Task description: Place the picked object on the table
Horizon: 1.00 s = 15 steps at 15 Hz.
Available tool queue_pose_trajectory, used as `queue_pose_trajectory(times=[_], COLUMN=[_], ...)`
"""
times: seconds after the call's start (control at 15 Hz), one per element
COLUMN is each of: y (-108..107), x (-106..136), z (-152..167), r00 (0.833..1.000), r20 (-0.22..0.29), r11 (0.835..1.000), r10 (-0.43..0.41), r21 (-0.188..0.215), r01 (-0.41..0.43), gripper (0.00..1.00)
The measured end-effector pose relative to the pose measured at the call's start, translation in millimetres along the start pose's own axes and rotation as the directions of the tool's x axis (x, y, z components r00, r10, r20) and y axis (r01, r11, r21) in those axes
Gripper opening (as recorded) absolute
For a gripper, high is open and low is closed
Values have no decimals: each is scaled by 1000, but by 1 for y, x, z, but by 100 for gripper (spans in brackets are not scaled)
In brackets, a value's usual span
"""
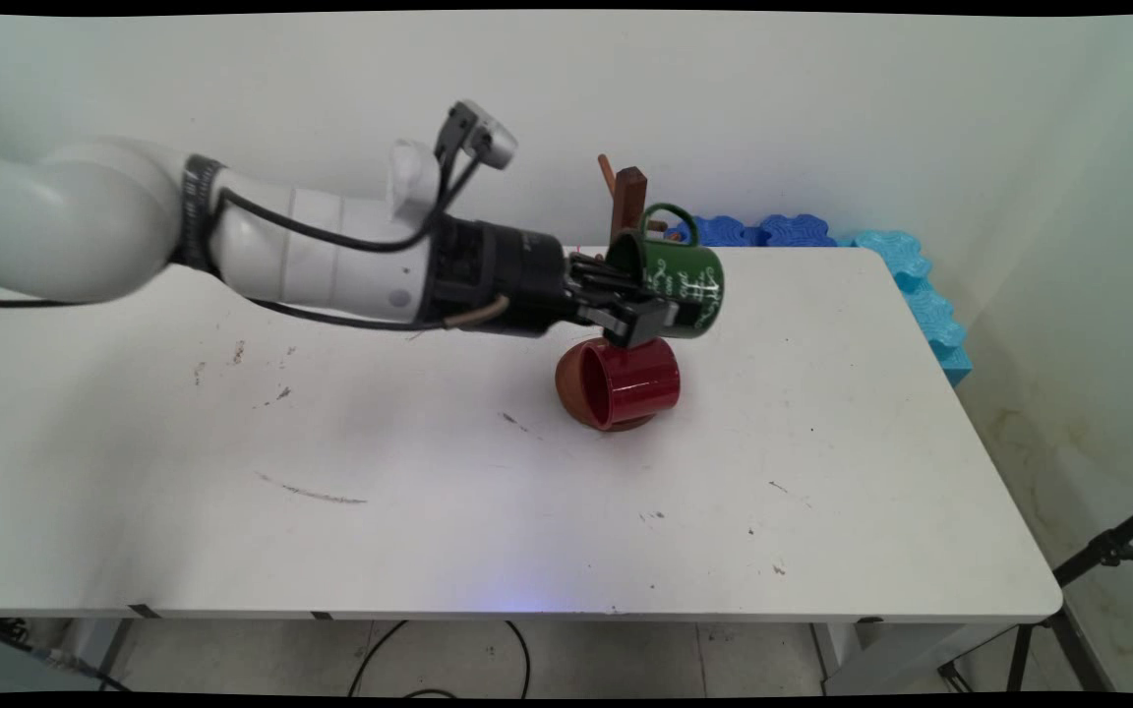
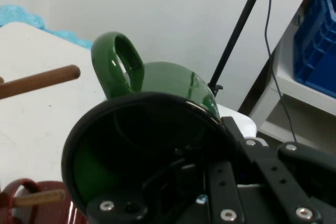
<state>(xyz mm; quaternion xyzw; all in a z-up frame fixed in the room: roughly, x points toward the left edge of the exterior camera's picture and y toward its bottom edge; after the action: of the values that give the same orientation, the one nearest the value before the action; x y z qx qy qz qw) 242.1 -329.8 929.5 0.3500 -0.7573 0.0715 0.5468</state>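
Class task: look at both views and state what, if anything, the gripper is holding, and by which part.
The gripper holds the green mug by its rim wall, one finger inside the mouth, one outside; handle free.

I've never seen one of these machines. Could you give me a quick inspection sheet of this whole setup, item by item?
Surface: white table, scuffed and marked in several spots.
Job's things: green mug held on its side above the table, handle up; red mug on its side below it, mouth towards the arm.
Mug rack: brown wooden, right behind the red mug.
Grippers: gripper with jaws shut on the green mug's rim, one inside it.
Cables: black cables along the arm; more on the floor.
Surroundings: pale wall; blue foam mats behind the table; black tripod at right.
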Motion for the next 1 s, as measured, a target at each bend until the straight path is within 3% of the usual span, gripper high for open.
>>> queue_pose_trajectory(times=[0.73,1.0], y=[-6,-11], x=[44,68], z=[-89,-125], r00=[993,973], r20=[91,167], r11=[997,988], r10=[77,157], r21=[-35,-29], r01=[-74,-154], gripper=[0,0])
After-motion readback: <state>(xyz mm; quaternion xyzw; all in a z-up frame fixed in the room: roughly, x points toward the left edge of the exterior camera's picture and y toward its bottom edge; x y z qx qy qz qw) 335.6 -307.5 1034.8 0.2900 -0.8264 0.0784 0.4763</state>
